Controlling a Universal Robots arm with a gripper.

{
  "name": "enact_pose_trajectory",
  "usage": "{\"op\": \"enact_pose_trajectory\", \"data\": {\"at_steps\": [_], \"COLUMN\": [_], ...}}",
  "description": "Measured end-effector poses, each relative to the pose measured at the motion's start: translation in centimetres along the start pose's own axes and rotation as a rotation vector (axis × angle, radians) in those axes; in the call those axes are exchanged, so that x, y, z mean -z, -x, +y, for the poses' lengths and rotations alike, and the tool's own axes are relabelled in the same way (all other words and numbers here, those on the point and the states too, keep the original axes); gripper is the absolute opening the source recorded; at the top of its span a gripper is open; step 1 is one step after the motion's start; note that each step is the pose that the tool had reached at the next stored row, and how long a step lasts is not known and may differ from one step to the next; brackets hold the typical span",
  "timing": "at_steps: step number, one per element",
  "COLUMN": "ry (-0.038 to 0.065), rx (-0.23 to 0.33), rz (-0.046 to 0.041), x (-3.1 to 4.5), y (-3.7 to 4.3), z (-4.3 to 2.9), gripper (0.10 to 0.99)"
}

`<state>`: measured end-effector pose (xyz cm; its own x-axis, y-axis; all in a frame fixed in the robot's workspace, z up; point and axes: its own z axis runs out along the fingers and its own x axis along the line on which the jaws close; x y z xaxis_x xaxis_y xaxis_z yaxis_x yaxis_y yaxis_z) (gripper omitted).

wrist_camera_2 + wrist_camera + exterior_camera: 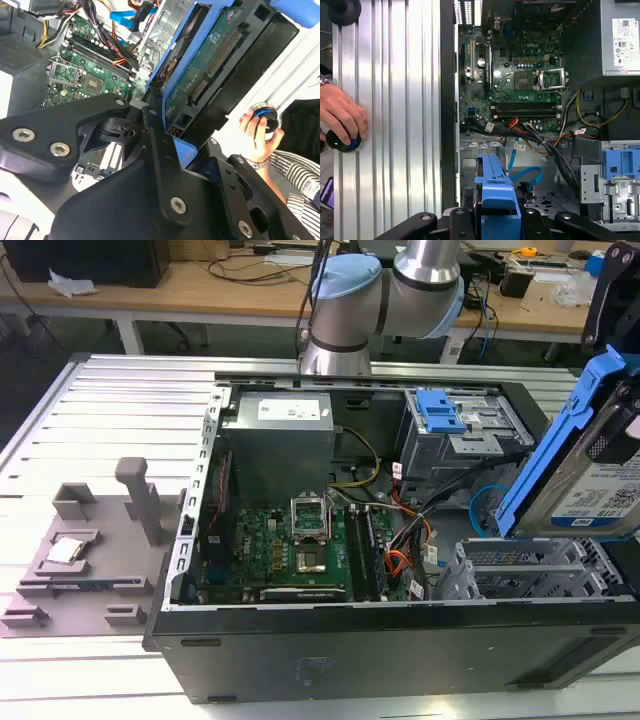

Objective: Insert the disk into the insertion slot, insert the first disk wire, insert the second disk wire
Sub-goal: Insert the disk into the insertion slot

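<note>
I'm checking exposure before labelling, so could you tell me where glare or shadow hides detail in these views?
First wrist view: glare streaks the ribbed table. Second wrist view: the table beyond the disk is washed out white. Exterior view: even light, though the computer case's front panel lies in shadow.

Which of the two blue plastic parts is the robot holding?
The blue carrier frame clipped round the disk, tilted above the insertion slot; the blue latch sits on the upper bay.
</note>
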<state>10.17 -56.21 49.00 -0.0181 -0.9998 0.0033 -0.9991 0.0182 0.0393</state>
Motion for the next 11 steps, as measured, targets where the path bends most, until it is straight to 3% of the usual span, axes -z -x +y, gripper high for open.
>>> {"op": "enact_pose_trajectory", "data": {"at_steps": [2, 11], "ry": [0.000, 0.000], "rx": [0.000, 0.000], "rz": [-0.0001, 0.0000], "x": [-0.11, -1.66], "y": [0.01, 0.05], "z": [0.54, 0.41], "gripper": [0.365, 0.365]}}
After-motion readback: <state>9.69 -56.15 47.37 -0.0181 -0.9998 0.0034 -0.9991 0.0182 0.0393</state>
